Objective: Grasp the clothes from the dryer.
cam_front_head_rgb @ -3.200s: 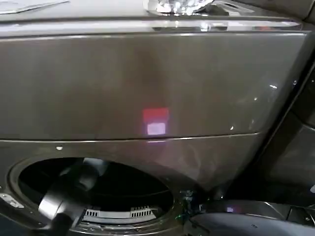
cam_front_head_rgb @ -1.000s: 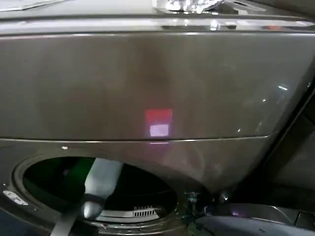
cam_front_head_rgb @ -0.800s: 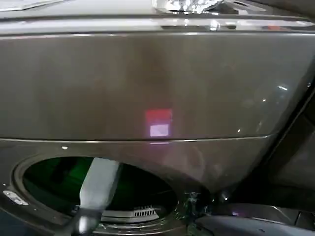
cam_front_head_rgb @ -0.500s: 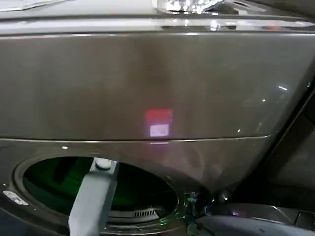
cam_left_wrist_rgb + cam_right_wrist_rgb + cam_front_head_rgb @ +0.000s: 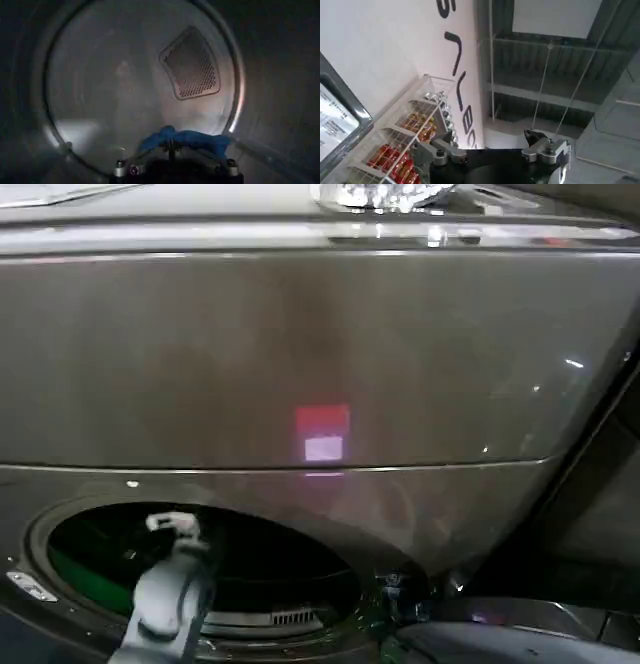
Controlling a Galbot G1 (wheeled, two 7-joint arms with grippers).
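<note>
The dryer (image 5: 300, 354) is a dark bronze-grey machine, and its round porthole (image 5: 280, 569) stands open low in the head view. My left arm (image 5: 170, 589) reaches through the porthole into the drum. In the left wrist view, my left gripper (image 5: 170, 148) is shut on a dark blue garment of the clothes (image 5: 200, 140), which drapes across its tip above the drum floor. My right gripper (image 5: 490, 150) is held away from the dryer, open and empty, pointing up at a wall and ceiling.
The drum's back wall carries a perforated vent grille (image 5: 192, 62). The dryer's open door (image 5: 500, 634) lies at the lower right of the head view. A wire basket of cans (image 5: 405, 150) hangs on the white wall near my right gripper.
My left arm has shifted higher and to the left within the porthole. The green glow inside the drum has shrunk to its left side.
</note>
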